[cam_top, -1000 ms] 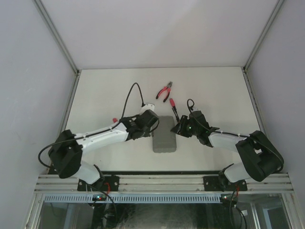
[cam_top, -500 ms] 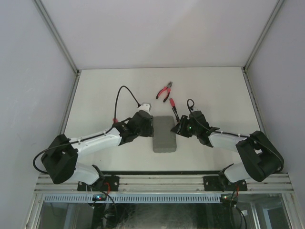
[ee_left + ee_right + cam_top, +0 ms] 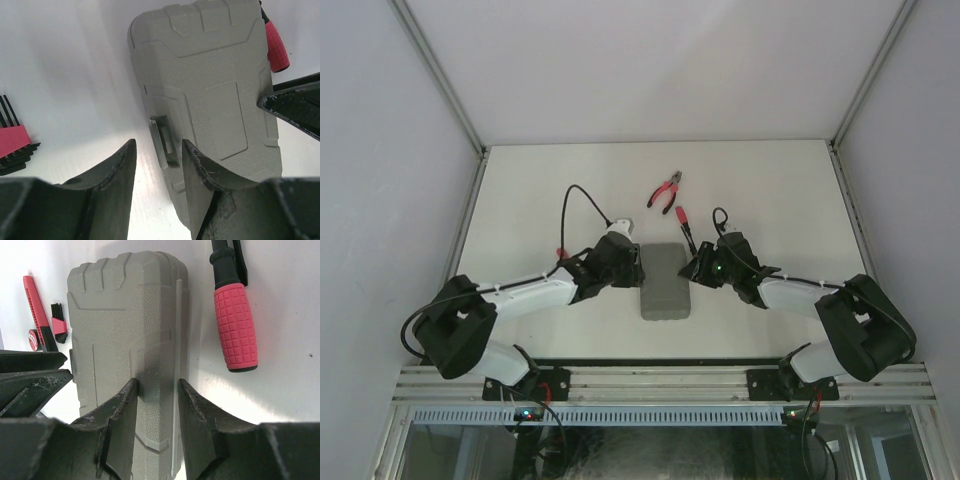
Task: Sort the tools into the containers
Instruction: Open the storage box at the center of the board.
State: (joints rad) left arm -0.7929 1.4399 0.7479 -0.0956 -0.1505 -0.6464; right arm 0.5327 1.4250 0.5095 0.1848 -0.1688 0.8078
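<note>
Between both arms: closed grey tool case (image 3: 665,285), flat on the bench (image 3: 540,190).
Over on the case's left long edge sits the left gripper (image 3: 158,146), jaws apart, and the metal latch (image 3: 162,132) shows right in the gap between them, nothing clamped. Opposite it, the right gripper (image 3: 157,385) straddles the case's right edge, jaws apart too: one finger over the lid, the other at the rim. Whether they press on the case, I cannot tell. Just ahead of the right gripper lies the red-handled driver (image 3: 235,325), beside the case. Further ahead are the pliers (image 3: 665,192), well apart from both grippers. Off to the left gripper's left rest the hex keys (image 3: 15,142) in their red holder.
</note>
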